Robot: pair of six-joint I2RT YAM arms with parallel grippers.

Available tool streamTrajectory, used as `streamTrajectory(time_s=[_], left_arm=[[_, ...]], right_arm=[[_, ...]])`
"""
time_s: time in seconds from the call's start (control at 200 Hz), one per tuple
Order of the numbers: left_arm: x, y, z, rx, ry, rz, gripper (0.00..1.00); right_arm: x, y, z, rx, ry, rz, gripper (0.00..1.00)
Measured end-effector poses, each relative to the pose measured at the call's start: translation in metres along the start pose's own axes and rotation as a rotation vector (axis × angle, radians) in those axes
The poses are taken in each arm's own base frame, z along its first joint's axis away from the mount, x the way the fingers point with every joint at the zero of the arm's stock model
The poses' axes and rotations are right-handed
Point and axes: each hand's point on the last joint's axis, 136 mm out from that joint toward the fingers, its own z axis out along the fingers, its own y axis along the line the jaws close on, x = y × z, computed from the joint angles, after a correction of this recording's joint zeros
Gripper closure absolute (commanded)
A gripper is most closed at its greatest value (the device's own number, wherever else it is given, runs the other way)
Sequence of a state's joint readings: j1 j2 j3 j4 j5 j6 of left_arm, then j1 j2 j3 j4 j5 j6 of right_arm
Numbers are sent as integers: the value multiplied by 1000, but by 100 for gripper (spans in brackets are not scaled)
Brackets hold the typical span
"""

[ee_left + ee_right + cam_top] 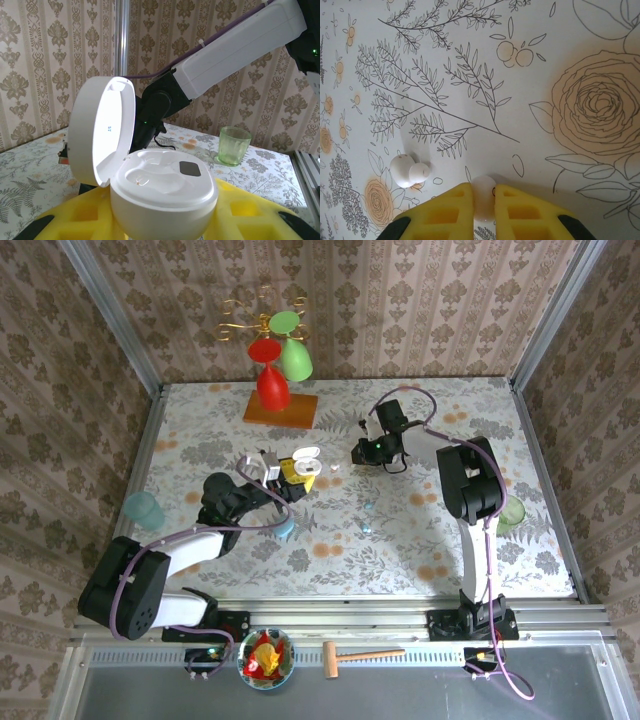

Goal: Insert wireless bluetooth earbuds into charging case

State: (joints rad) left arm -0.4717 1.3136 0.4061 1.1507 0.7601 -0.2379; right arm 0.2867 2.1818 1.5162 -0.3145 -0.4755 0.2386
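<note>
While the left gripper (290, 472) is clamped around the white charging case (165, 200) (lid flipped up, sitting right between its yellow fingers), the right gripper (484, 188) is pressed together on a white earbud (483, 201), low over the tablecloth (545, 75). A second earbud (410, 171) lies near those fingertips, not touching them.

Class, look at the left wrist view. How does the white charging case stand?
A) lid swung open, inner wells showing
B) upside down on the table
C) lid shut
A: the charging case has its lid raised at the left, and the moulded wells inside are in view.
</note>
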Motion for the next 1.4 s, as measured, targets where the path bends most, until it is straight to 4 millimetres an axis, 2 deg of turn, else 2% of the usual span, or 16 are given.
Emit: streamTrajectory(time_s=[0.155,0.295,0.53,0.795,0.995,1.09,1.195,1.295,1.4], left_arm=[[1,3,0,-18,0,12,75],[8,10,1,-44,18,15,75],[19,17,2,-69,40,14,75],[19,18,2,-77,40,19,75],[23,22,2,-97,53,19,75],[25,24,1,-107,61,12,75],[26,25,1,-116,67,10,75],[27,26,0,-121,70,9,75],[24,29,-1,-141,63,16,75]], right_arm=[[13,-1,-10,48,4,4,87],[26,2,-29,126,-15,-1,87],[43,-1,-60,365,-42,-22,87],[91,-23,-73,653,77,-17,86],[111,-28,-89,831,114,-47,87],[114,-27,-102,918,113,-56,88],[107,-20,-114,1009,79,-67,89],[104,-8,-119,1062,45,-96,89],[110,0,-121,1090,41,-121,89]])
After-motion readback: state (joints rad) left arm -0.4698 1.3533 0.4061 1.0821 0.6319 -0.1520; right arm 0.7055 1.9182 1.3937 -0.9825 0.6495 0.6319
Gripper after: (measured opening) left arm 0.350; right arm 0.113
